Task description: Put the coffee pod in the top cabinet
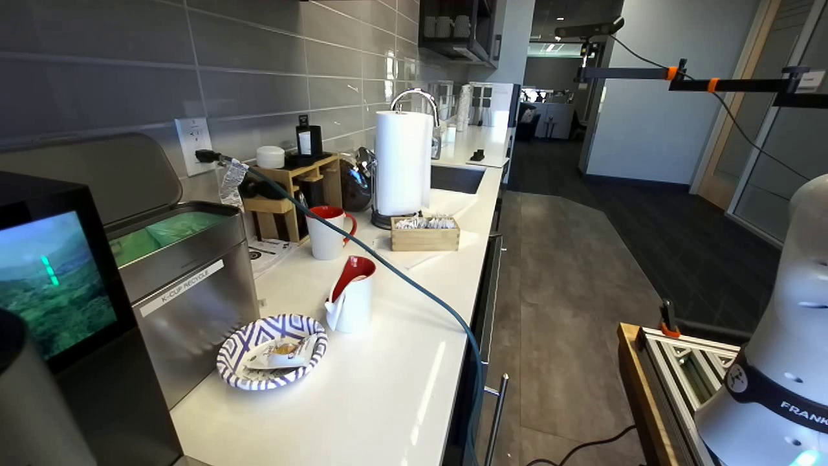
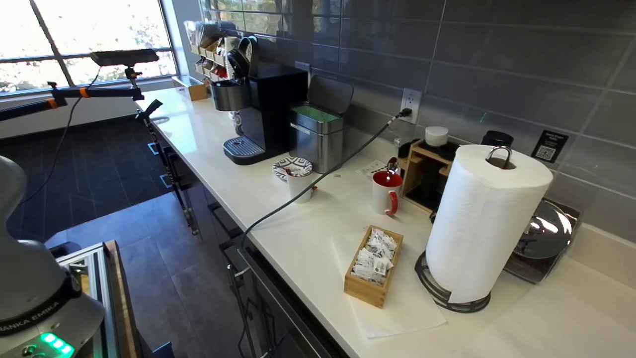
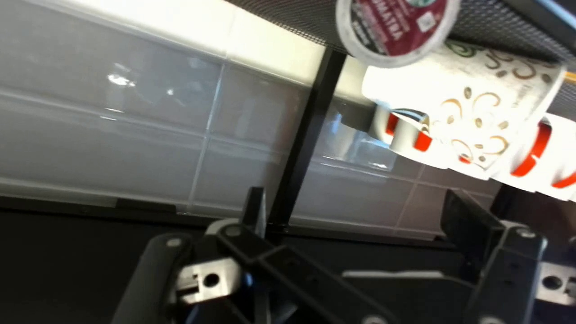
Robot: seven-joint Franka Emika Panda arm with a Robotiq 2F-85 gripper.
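Mia: How is the claw (image 3: pixel 353 207)?

Sam: Its two fingers (image 3: pixel 255 211) are spread wide apart. Through the gap you can see shiny grey tiles (image 3: pixel 157 117) ahead of it.

Mia: Where's the coffee pod (image 3: pixel 398 29)?

Sam: Ahead of the claw, past the finger tips, right at the top of the wrist view. Its round lid is dark red with a pale rim, and the edge of the view cuts some of it off.

Mia: Does the claw touch it?

Sam: No, the pod is apart from both fingers.

Mia: What's next to the pod?

Sam: A paper cup (image 3: pixel 472 108) with brown swirls, just beside it and ahead of the finger at the right of that view. The cup hides parts of some white and red mugs (image 3: pixel 555 153). Dark mesh (image 3: pixel 490 22) shows behind the pod. I can't tell if the pod sits on it.

Mia: Anything closer to the claw?

Sam: A black post (image 3: pixel 304 135) slants down toward the tip of the finger at the left.

Mia: And the top cabinet (image 1: pixel 446 45)?

Sam: In an exterior view it hangs high on the wall, dark, with cups (image 1: pixel 444 27) inside. I can't tell which way that is from the claw, or if the pod is in it.
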